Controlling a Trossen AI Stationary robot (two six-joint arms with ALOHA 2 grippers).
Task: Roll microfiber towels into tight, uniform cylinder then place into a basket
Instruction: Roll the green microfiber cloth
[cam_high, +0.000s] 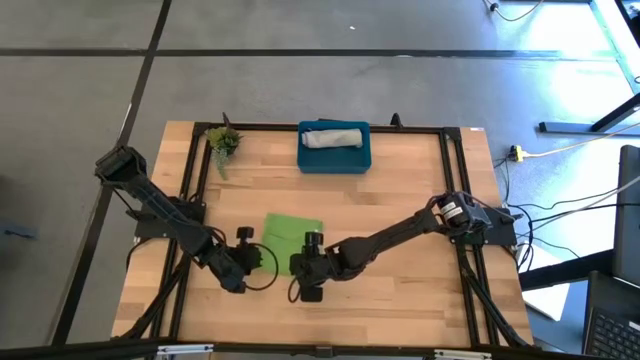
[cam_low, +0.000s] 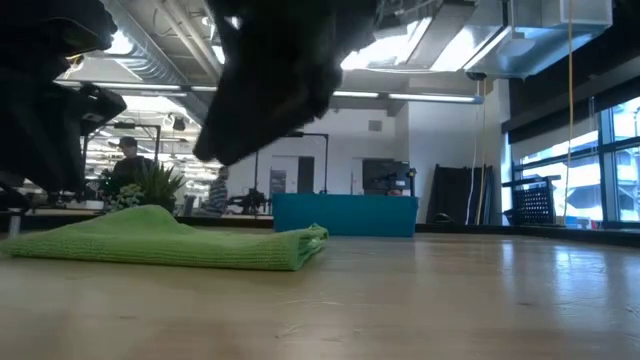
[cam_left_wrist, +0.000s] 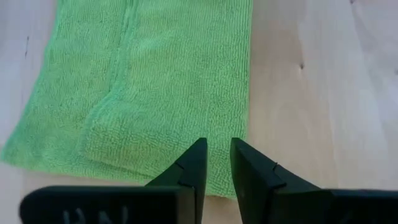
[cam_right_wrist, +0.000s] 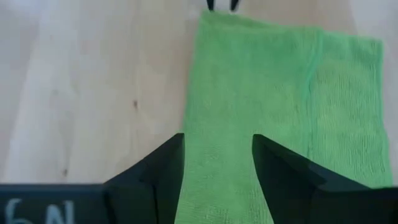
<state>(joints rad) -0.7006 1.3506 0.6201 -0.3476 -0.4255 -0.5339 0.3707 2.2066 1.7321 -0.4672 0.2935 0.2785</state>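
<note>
So the lime green towel (cam_high: 291, 238) is lying flat on the wooden table (cam_high: 400, 200), folded over into a longish rectangle, not rolled. From above, its long axis runs from the table's front edge toward the basket (cam_high: 335, 157), tipped a little off square so the far end leans toward the right arm's side. It sits well short of the basket, roughly straight out in front of it. In the low view it's a low flat pad with a folded edge showing on one end (cam_low: 300, 245).

The left gripper (cam_high: 262, 256) is right at the towel's near corner on the left-arm side. In its wrist view the two fingers (cam_left_wrist: 193, 168) stand only a narrow slit apart, parked over the towel's edge with nothing pinched between them that I can see.

The right gripper (cam_high: 312, 243) is over the middle of the towel's near edge. Its fingers (cam_right_wrist: 163, 169) are spread apart with the green cloth lying under the gap, straddling the edge, not clamped on it.

The light grey towel (cam_high: 334, 137) is already a roll inside the basket, lying crosswise along the basket's long side. There's a small plant sprig (cam_high: 222, 142) just beside the basket, toward the left arm's side.
</note>
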